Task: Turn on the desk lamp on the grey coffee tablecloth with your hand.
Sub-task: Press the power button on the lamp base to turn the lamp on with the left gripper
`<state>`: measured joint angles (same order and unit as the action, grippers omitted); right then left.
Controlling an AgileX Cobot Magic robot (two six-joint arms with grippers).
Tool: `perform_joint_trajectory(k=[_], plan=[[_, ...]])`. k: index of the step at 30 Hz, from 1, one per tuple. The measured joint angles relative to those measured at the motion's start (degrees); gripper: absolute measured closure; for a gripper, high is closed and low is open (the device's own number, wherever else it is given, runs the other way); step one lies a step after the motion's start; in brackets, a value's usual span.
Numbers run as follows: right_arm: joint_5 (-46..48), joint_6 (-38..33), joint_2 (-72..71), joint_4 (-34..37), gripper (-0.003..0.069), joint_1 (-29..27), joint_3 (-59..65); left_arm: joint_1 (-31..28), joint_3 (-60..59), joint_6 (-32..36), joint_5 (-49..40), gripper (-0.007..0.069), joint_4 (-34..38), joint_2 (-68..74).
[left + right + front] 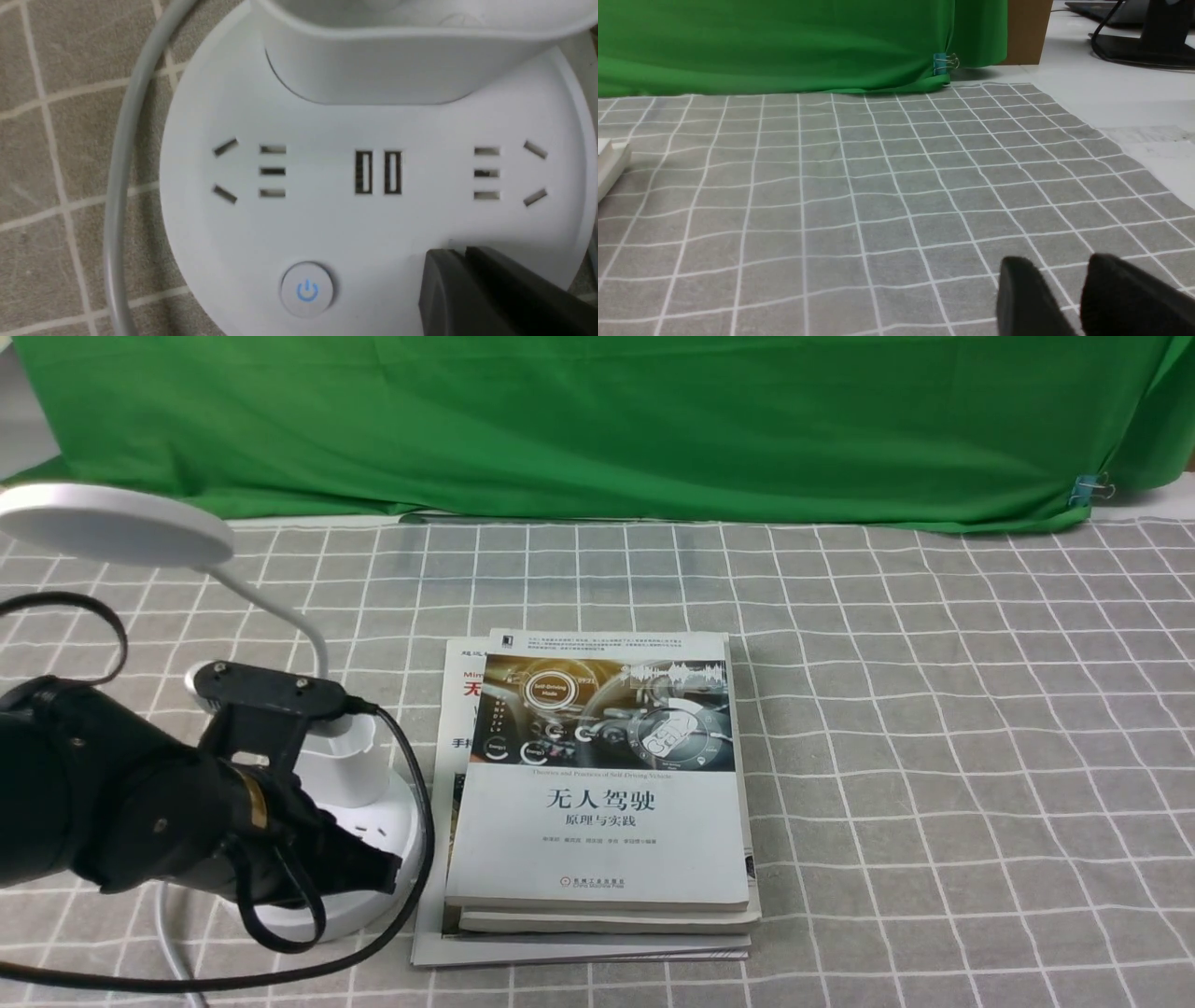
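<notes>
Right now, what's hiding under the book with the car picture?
Under the top book lie another book and a wider thin booklet, all on the grey coffee tablecloth. Their covers are mostly hidden.

Left claw [385, 868] black; brass ring [250, 803]; screwed bracket [266, 691]; looping cable [417, 859] (also black).

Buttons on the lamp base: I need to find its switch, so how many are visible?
1: a round button with a blue power symbol on the desk lamp, beside the left gripper. Its fingers cover part of the base, so another may be hidden.
</notes>
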<state>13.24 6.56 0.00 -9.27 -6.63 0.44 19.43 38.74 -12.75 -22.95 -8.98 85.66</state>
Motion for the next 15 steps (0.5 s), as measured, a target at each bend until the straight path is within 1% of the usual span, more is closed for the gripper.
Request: perform_joint_trajectory(k=[4,9,15], plan=[[0.0,0.0,0.0,0.0,0.0414,0.0,0.0,0.0,0.3,0.3,-0.1,0.0610,0.1,0.7],[0.0,0.0,0.0,0.0,0.0414,0.0,0.0,0.0,0.0,-0.5,-1.3,0.0610,-0.1,-2.6],[0.0,0.0,0.0,0.0,0.0414,0.0,0.0,0.0,-0.5,-0.1,-7.0,0.0610,0.4,-16.0]])
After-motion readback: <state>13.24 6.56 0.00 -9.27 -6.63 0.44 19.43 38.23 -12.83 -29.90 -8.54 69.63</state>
